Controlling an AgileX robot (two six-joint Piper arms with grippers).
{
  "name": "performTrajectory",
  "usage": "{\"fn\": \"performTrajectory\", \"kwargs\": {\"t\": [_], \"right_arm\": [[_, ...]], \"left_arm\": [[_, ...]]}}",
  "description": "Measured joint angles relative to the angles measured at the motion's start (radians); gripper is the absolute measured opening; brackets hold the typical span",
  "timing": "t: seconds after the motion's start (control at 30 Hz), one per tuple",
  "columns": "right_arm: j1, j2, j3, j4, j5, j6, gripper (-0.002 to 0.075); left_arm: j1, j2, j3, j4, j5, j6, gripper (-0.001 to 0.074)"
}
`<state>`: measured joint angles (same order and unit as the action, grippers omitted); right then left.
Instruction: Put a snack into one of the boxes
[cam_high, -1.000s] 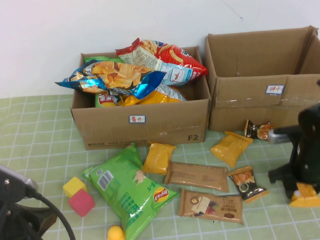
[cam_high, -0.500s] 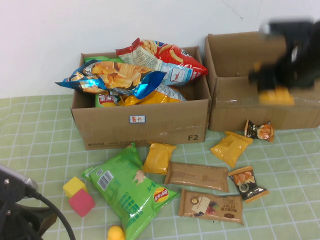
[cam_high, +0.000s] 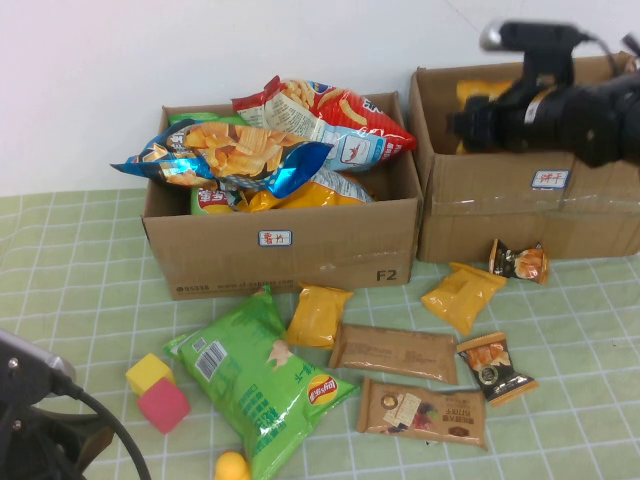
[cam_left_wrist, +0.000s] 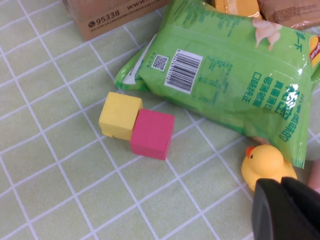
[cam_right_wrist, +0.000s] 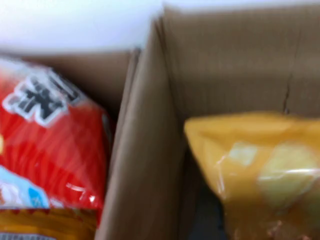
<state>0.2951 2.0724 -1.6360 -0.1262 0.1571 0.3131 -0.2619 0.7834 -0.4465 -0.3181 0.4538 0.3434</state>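
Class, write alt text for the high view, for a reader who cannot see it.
The right hand holds a yellow snack packet over the right cardboard box. The left cardboard box overflows with chip bags, more snacks lie on the green checked cloth, and the left hand rests at the near left corner.

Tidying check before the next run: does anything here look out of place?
Yes. The left box is overfilled, chip bags spilling above its rim. Right gripper over the right box; left gripper parked.
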Motion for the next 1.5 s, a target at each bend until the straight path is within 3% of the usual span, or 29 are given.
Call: {"fn": "performTrajectory", "kwargs": {"t": [0.13,0.33,0.57,0.7,0.87,1.0,1.17,1.3,1.4,1.5], "right_arm": [[0.0,0.014,0.0,0.002,0.01,0.002,0.0524],[0.0,-0.029,0.0,0.004,0.075,0.0,0.0512],[0.0,-0.203,0.0,0.008,0.223,-0.093,0.0306],[0.0,-0.322,0.0,0.074,0.396,-0.201,0.0083],[0.0,-0.427,0.085,0.216,0.532,-0.349,0.0013],[0.023,-0.477,0.3,0.268,0.476,-0.389,0.0006],[0.082,-0.504,0.581,0.277,0.28,-0.438,0.0003],[0.101,-0.474,0.667,0.281,0.198,-0.51,0.0007],[0.101,-0.431,0.672,0.283,0.201,-0.569,0.009],[0.101,-0.38,0.673,0.29,0.203,-0.594,0.0254]], "left_arm": [[0.0,0.0,0.024,0.0,-0.028,0.0,-0.0002],[0.0,0.0,0.038,0.0,-0.066,0.0,-0.0002],[0.0,0.0,0.038,0.0,-0.077,0.0,-0.0002],[0.0,0.0,0.038,-0.023,-0.079,0.0,-0.0002],[0.0,0.0,0.038,-0.049,-0.098,0.0,-0.0002],[0.0,0.0,0.038,-0.051,-0.112,0.0,-0.0002],[0.0,0.0,0.038,-0.051,-0.112,0.0,-0.0003],[0.0,0.0,0.038,-0.053,-0.112,0.0,-0.0003],[0.0,0.0,0.038,-0.064,-0.112,0.0,-0.0003],[0.0,0.0,0.038,-0.079,-0.114,0.0,-0.0002]]}}
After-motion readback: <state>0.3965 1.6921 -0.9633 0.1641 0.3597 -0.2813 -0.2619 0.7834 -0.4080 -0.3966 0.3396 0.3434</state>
